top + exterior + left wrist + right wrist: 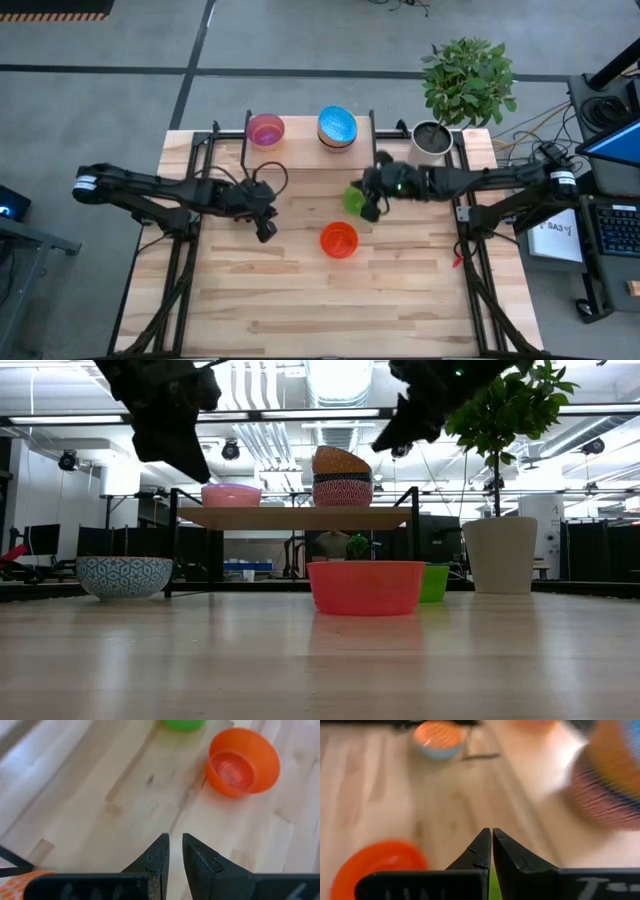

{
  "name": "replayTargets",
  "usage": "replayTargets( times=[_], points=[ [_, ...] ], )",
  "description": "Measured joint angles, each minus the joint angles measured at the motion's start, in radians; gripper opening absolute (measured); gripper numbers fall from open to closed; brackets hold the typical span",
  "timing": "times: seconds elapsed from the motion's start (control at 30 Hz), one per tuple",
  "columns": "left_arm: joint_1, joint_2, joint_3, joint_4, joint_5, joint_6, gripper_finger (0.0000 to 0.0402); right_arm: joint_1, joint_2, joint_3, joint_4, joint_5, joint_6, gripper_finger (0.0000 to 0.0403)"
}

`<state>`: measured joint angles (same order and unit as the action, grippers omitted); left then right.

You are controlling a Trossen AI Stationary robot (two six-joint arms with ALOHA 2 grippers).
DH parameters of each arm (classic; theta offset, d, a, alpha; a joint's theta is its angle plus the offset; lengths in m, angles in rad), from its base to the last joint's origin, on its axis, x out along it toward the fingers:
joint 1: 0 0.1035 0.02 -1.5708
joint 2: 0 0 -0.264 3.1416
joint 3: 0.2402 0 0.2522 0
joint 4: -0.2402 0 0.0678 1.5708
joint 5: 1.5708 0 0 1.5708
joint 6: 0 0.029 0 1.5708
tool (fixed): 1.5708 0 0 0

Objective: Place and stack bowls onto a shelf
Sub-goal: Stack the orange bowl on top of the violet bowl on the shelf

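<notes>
Left gripper: my left gripper (266, 232) hangs above bare table (300, 300) left of centre in the high view; in its wrist view the fingers (159, 855) are nearly together with a thin gap and nothing between them.
Right gripper: my right gripper (372, 208) sits just right of centre in the high view, over the green bowl (354, 200); in its wrist view the fingertips (485, 847) meet, and I see nothing held between them.
Orange-red bowl: the orange-red bowl (339, 240) stands upright on the table at the centre of the high view, below and slightly left of the green bowl; in the low view it (366, 587) is the nearest thing, at centre frame.
Green bowl: on the table, partly hidden behind the orange-red one in the low view (434, 583).
Shelf: the shelf (300, 135) runs along the upper edge of the table in the high view.
On the shelf: a pink-purple bowl (265, 129) towards the left, and a stack of bowls (337, 127) with a blue one on top near the middle; the low view shows the stack (342, 476) tilted at its top.
Patterned bowl: a blue-and-white bowl (124, 576) rests on the table at the left of the low view, beside the shelf leg.
Plant pot: the plant pot (433, 137) stands at the upper right of the table.
</notes>
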<state>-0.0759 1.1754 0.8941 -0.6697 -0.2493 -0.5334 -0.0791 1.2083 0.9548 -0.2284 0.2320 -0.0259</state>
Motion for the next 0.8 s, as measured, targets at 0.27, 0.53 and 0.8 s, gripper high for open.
replayTargets(
  times=[0.27, 0.53, 0.8],
  points=[
    [-0.020, 0.131, -0.001, 0.126, 0.001, 0.036, 0.0036, 0.099, 0.005, -0.123, -0.004, -0.035, 0.005, 0.0009],
    [-0.022, 0.280, 0.006, 0.401, 0.012, 0.141, 0.0041, 0.128, 0.005, -0.171, -0.008, -0.058, -0.007, 0.0009],
    [-0.026, 0.471, 0.121, 0.454, 0.030, 0.284, 0.0108, 0.128, 0.005, -0.179, -0.002, -0.057, -0.038, 0.0009]
  ],
)
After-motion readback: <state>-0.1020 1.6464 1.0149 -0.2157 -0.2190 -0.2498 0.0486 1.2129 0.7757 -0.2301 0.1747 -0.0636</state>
